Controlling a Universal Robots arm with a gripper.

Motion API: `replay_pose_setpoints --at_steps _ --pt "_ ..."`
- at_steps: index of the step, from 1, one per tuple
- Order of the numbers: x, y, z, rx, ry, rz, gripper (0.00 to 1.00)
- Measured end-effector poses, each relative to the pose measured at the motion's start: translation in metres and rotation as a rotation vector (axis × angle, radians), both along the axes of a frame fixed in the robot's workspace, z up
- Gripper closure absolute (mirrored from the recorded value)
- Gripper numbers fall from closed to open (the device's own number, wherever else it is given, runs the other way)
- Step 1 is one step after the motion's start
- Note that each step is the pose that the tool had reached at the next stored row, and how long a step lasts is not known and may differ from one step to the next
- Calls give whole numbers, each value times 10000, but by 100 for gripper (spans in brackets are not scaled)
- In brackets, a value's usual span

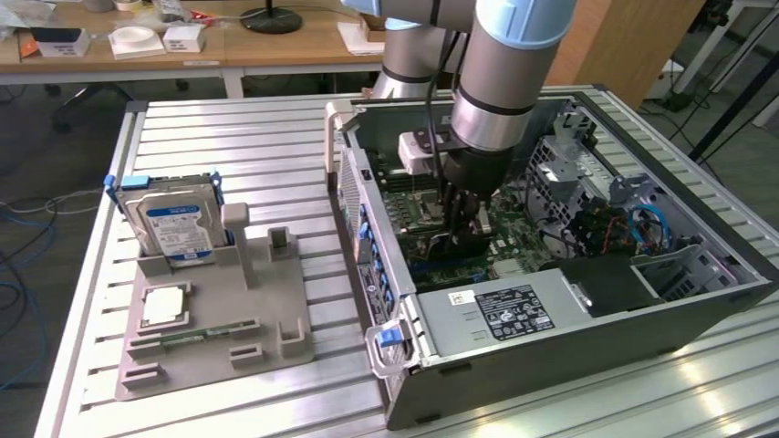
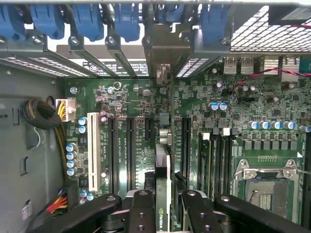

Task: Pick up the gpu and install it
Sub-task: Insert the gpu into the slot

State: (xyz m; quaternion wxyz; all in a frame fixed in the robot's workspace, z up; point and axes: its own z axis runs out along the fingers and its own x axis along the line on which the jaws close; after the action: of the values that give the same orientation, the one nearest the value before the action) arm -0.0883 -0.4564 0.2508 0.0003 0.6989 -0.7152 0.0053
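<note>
Black jointed gripper [image 2: 167, 213] fingers clamp the thin, edge-on gpu [image 2: 164, 194] above the green motherboard [image 2: 146, 121]; long dark slots flank it. From outside, the gripper [image 1: 461, 239] reaches into the open metal computer case [image 1: 572, 319]; a silver hard drive [image 1: 177, 228] stands well apart.

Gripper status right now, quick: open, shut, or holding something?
Gripper: shut on the gpu, which it holds edge-on above the motherboard slots inside the computer case.
</note>
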Motion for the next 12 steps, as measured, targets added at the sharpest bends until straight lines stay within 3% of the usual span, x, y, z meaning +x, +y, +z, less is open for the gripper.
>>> replay_pose_setpoints --at_steps 2,12 --pt "0 -1 -9 -62 2 1 74" --pt "0 16 -12 -59 -2 0 74"
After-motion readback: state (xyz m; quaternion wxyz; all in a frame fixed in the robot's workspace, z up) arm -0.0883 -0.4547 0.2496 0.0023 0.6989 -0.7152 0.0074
